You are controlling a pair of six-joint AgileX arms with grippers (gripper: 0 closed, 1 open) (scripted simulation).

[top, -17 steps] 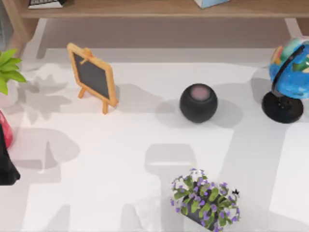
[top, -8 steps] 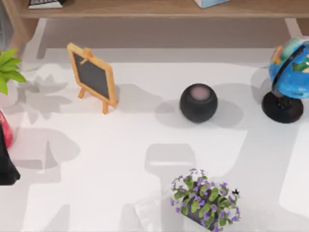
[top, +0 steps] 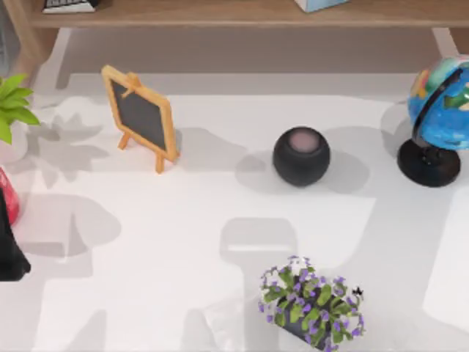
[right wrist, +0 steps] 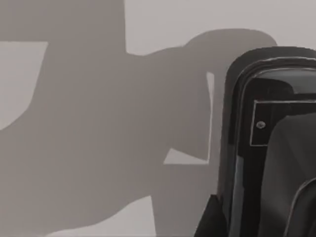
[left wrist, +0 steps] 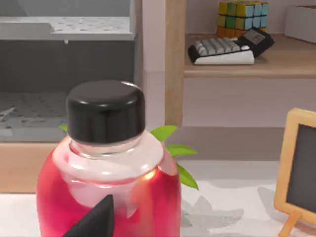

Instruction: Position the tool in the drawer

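At the far left edge of the worktop, the left claw is a dark shape just beside a red bottle with a black cap. The left wrist view has that bottle close up, with one dark fingertip low in front of it; whether the claw is released or clenched on it I cannot tell. Behind the bottle stands a grey drawer unit, beside a wooden shelf holding a keyboard and a cube.

The right wrist view looks at shaded worktop and a glossy black object I cannot identify; the right claw's state cannot be told either.

No obvious tool is in sight, so the glossy black object seems the likeliest candidate. The main risk is tipping the bottle: it is tall, smooth and rounded, and an off-centre pinch could topple it toward the plant or let it slip on the way to the drawer. The chalkboard, speaker, globe and flowers stand well apart.
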